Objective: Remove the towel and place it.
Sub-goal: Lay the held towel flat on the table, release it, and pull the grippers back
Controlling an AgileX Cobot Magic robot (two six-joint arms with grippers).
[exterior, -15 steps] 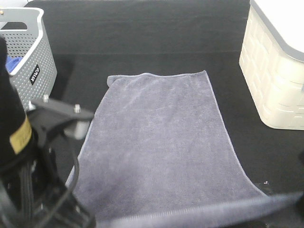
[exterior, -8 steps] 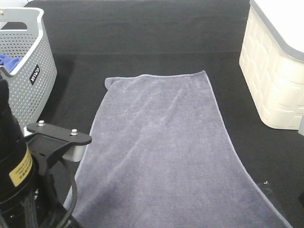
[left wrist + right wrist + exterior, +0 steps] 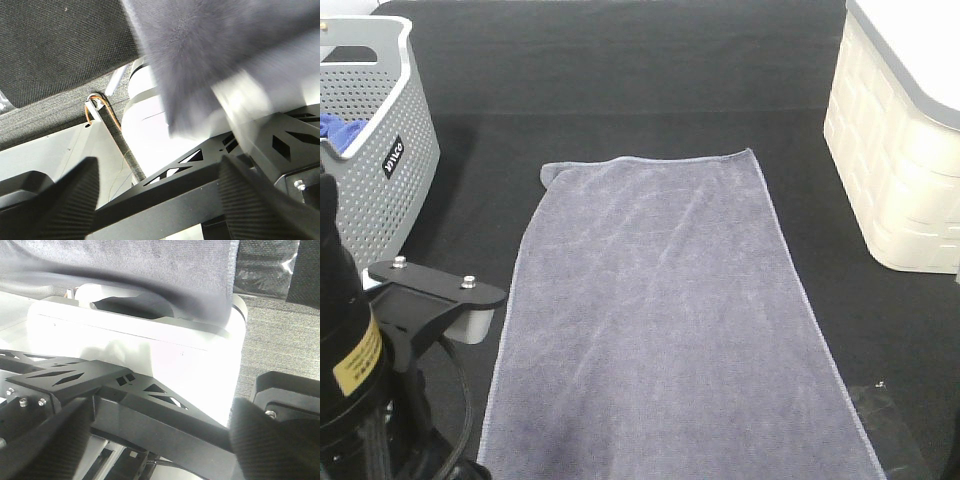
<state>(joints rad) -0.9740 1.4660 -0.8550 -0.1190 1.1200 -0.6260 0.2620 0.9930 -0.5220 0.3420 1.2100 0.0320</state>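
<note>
**Towel laid out, both jaws spread and empty**

The left gripper and the right gripper stand wide apart with nothing between the fingers; the towel's blurred near hem shows just beyond them, unpinched. The towel lies flat down the middle of the table, running past its near edge, between the grey basket and the cream bin. Placing looks finished; next, probably, both arms withdraw without snagging the hem.
</note>
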